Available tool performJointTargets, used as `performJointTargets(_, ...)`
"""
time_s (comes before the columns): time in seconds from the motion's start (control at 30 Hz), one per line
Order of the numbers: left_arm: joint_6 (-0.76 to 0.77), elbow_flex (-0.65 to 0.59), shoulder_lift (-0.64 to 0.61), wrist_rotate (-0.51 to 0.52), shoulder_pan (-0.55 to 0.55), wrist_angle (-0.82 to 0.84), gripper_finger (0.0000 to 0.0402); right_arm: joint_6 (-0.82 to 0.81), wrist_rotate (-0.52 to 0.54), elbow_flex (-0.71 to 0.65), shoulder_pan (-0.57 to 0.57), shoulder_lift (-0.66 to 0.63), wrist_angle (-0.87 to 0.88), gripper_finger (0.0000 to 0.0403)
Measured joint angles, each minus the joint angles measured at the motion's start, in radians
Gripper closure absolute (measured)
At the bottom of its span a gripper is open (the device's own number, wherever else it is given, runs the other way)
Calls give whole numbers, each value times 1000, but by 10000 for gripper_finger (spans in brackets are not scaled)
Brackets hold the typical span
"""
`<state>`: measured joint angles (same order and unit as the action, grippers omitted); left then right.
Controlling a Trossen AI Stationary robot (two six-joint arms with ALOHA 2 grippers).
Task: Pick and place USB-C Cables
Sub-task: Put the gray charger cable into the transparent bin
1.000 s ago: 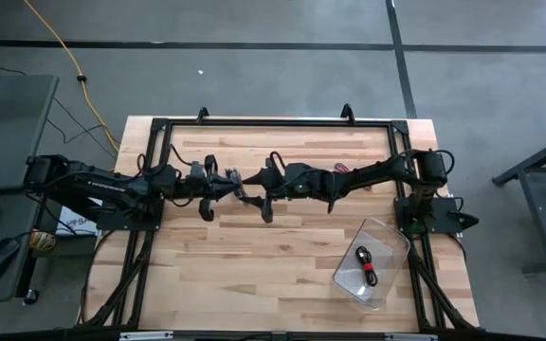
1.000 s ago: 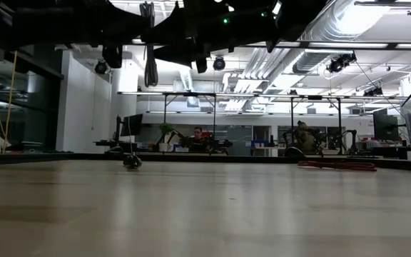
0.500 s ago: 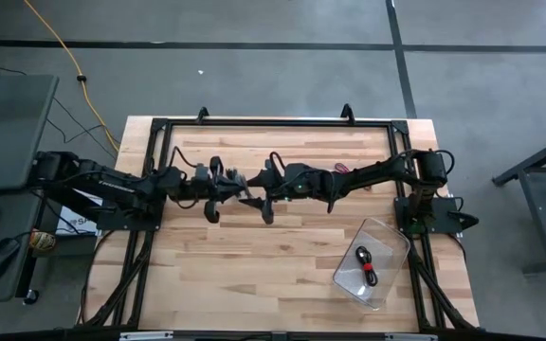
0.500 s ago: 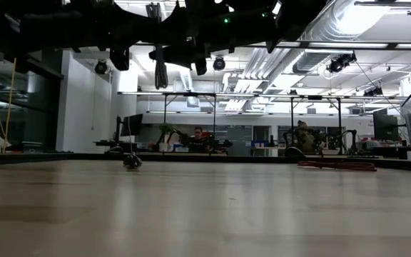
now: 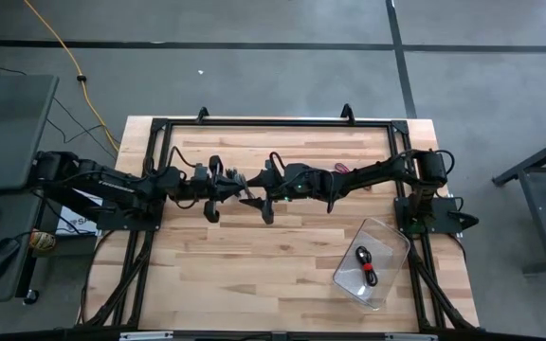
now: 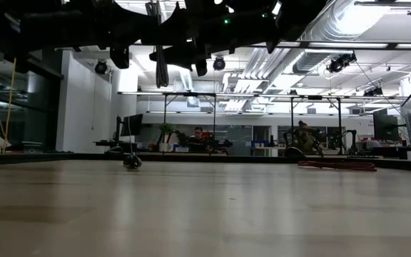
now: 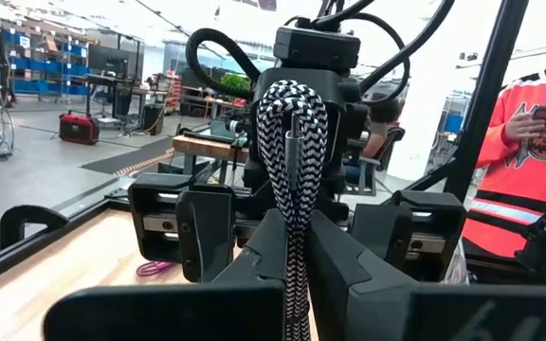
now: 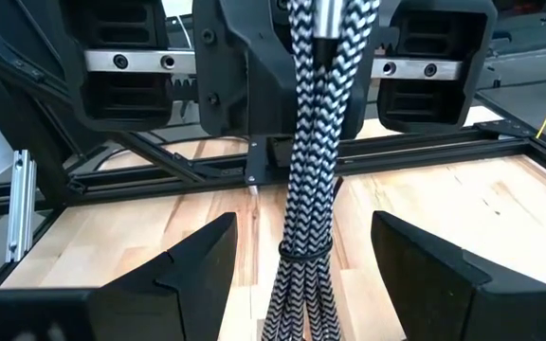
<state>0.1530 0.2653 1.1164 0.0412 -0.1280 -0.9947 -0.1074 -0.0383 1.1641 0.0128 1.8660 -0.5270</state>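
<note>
A silver-grey braided cable bundle [image 7: 292, 142] is held in the air over the table's middle. My left gripper [image 5: 227, 187] is shut on it. My right gripper [image 5: 252, 193] faces it from the table's right and is open. Its two fingers [image 8: 197, 270] stand on either side of the bundle [image 8: 311, 152] without touching it. In the low view the bundle [image 6: 161, 68] hangs well above the wood. A black-and-red cable [image 5: 365, 265] lies in the clear bin. A pinkish-red cable [image 5: 341, 170] lies on the table. A small dark bundle [image 6: 132, 161] lies near the far edge. My left gripper pinches the silver-grey bundle between its two shut fingers [image 7: 254, 256], part-way along its strands [image 7: 298, 248]. The looped end with a metal plug [image 7: 292, 104] reaches past the fingertips toward my right gripper. The fingers come level from the table's left. The bundle is lifted clear.
A clear plastic bin [image 5: 392, 239] stands near the table's right, near corner. A black metal frame [image 5: 273, 123] runs round the table. A yellow cord [image 5: 64, 52] lies on the floor beyond. A person in an orange jersey [image 7: 529, 142] stands behind the table.
My left gripper has moved a short way toward the table's right, carrying the silver-grey bundle closer to my right gripper, and has then kept still. The right arm has stayed where it was.
</note>
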Motion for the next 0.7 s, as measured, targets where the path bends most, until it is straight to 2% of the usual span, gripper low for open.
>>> performJointTargets(0.2, 0, 0, 0, 0, 0, 1, 401, 1, 0, 0, 0, 0, 7, 170)
performJointTargets(0.33, 0, 0, 0, 0, 0, 2, 401, 0, 0, 0, 0, 0, 13, 191)
performJointTargets(0.7, 0, 0, 0, 1, 0, 2, 401, 0, 2, 0, 1, 0, 15, 324)
